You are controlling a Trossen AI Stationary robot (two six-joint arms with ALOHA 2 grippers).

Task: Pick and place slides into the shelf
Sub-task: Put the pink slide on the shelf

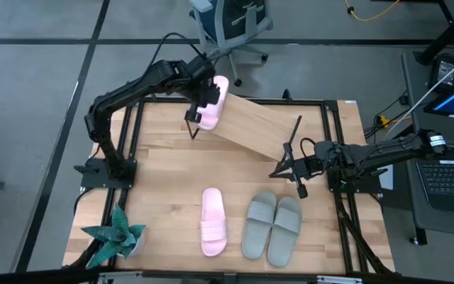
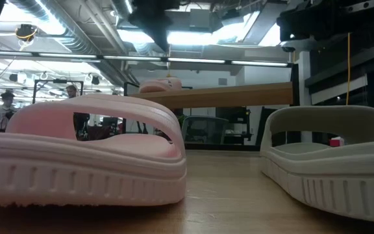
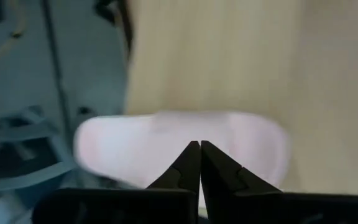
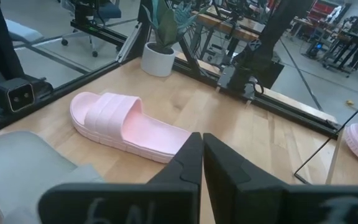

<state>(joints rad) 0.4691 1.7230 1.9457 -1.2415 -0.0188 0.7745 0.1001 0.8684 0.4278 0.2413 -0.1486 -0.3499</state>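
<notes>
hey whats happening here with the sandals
A two-armed robot is putting slides onto the slanted shelf. The left gripper is over the shelf's left end, fingers shut, right at a pink slide lying there. The other pink slide and the grey-green pair wait on the tabletop near the front edge. The right gripper rests shut and empty beside the shelf's right end.

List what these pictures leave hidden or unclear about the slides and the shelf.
- Pink slide on the shelf: high view, left gripper covers part; left wrist view, blurred.
- Shelf: low view shows only its edge.
- Grey-green pair: low view, one slide cut off; right wrist view, its own jaws cover part.
</notes>
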